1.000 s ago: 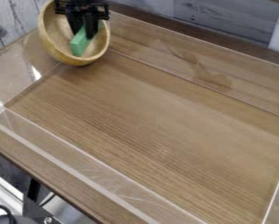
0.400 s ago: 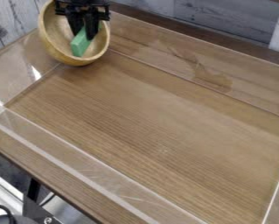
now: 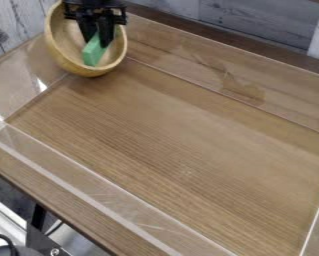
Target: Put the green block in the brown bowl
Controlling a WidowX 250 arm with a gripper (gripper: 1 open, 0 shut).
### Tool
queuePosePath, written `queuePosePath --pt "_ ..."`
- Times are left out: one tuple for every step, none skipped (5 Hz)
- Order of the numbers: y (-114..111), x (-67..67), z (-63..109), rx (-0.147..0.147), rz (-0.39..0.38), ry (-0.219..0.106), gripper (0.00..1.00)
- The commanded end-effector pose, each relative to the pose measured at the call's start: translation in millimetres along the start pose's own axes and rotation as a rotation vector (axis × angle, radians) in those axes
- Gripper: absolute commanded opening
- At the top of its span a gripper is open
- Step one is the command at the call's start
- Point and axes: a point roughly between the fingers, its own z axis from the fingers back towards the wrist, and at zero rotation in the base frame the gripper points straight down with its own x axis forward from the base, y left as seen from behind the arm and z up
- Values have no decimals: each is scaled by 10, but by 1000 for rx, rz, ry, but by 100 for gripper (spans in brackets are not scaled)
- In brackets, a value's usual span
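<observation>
Camera view puts the gripper right over the brown bowl, jaws clamped on the top end of the green block, whose long axis hangs steeply down into the hollow directly beneath.

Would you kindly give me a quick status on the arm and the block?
Gripper shut on green block. Block tilted down inside brown bowl, not released. Nothing in the way.
</observation>
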Motion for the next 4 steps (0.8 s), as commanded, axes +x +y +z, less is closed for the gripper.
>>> queuePosePath --pt "26 130 159 26 2 -63 0" --pt "49 189 42 32 6 -52 0" --pt "58 215 -37 36 10 -42 0" --pt "64 239 -137 42 16 -30 0"
